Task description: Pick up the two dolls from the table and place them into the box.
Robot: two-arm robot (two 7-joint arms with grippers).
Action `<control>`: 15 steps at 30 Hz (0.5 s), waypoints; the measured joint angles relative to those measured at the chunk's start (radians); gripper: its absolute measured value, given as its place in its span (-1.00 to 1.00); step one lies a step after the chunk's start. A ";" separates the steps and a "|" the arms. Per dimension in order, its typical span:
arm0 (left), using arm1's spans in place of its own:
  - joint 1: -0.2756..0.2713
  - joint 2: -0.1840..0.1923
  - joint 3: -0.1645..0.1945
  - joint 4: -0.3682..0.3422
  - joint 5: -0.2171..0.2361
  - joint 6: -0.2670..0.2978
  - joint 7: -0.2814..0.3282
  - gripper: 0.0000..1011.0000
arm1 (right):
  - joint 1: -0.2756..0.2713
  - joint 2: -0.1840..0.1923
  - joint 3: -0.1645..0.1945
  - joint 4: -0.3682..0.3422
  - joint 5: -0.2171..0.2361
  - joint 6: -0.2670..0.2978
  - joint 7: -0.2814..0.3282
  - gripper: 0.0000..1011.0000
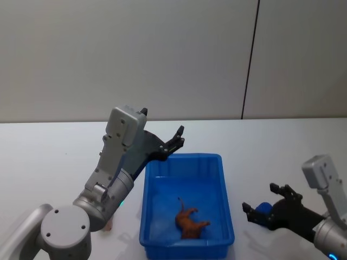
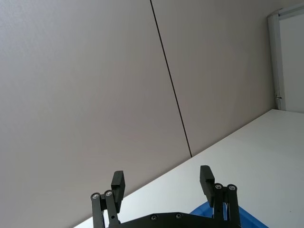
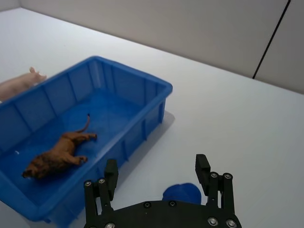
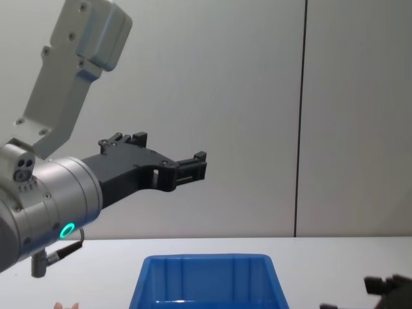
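A white table (image 1: 43, 157) runs across the scene, with a grey panelled wall (image 1: 162, 54) behind it, split by one dark upright seam.

My left arm (image 1: 116, 168) rises from the near left and slants up over the table. It has a grey body and a green ring light near the wrist.

A bright blue box (image 1: 184, 250) sits on the table in front of me, near the middle. It is rectangular, with ribbed upright walls and a thick rim.

My left gripper (image 2: 161, 178) is held in the air above the far left corner of the box, tilted up towards the wall. Its two black fingers are spread apart with nothing between them.

My right gripper (image 3: 156, 166) sits low over the table, to the right of the box and apart from it. Its fingers are also spread, and they grip nothing.

The brown doll (image 1: 190, 223), a four-legged animal with a long thin tail, lies on its side on the floor of the box, in the half nearer to me.

The pink doll (image 3: 19, 84) lies on the table just outside the left wall of the box, close to my left arm, which hides most of it in the head view.

A small round blue thing (image 3: 183, 192) lies on the table right by my right gripper. I cannot tell what it is.
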 joint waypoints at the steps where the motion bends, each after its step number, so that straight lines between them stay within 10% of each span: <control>1: 0.000 0.000 0.000 0.000 0.000 0.000 0.000 0.98 | 0.001 0.000 -0.001 0.007 -0.002 0.000 -0.001 0.98; 15: 0.000 0.000 0.000 0.000 0.000 0.000 0.000 0.98 | 0.024 -0.019 -0.016 0.105 -0.048 -0.006 -0.020 0.98</control>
